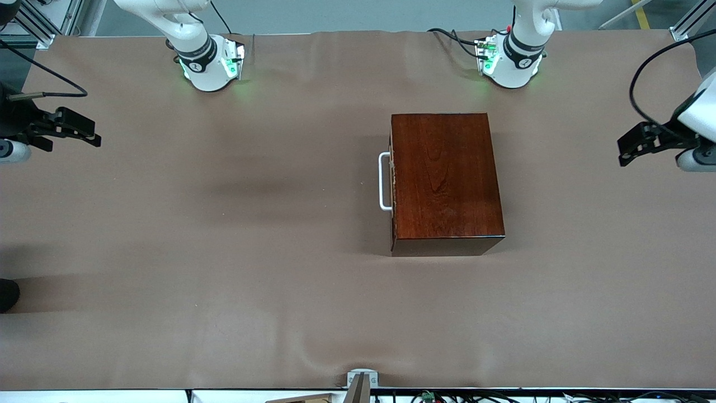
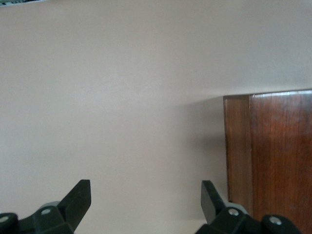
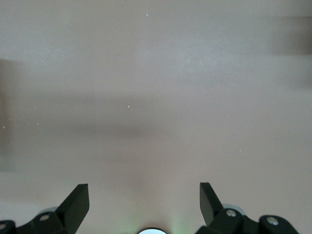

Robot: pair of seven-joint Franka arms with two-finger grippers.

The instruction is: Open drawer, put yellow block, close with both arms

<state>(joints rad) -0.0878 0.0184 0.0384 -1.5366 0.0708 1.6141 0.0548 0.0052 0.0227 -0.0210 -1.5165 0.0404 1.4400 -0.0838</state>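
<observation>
The dark mahogany box (image 1: pixel 444 179) stands on the brown table cover, toward the left arm's end. Its drawer is shut, and the white bar handle (image 1: pixel 384 181) faces the right arm's end. The yellow block is not in any view. My left gripper (image 1: pixel 632 146) hangs open and empty over the table's edge at the left arm's end. In the left wrist view it (image 2: pixel 146 190) is over bare cover, with a corner of the box (image 2: pixel 278 156) beside it. My right gripper (image 1: pixel 84 131) is open and empty over the right arm's end; the right wrist view (image 3: pixel 144 192) shows only bare cover under it.
The two arm bases (image 1: pixel 210 64) (image 1: pixel 512 59) stand at the table edge farthest from the front camera, lit green. A small camera mount (image 1: pixel 361 383) sits at the nearest edge. A dark object (image 1: pixel 6 294) shows at the right arm's end.
</observation>
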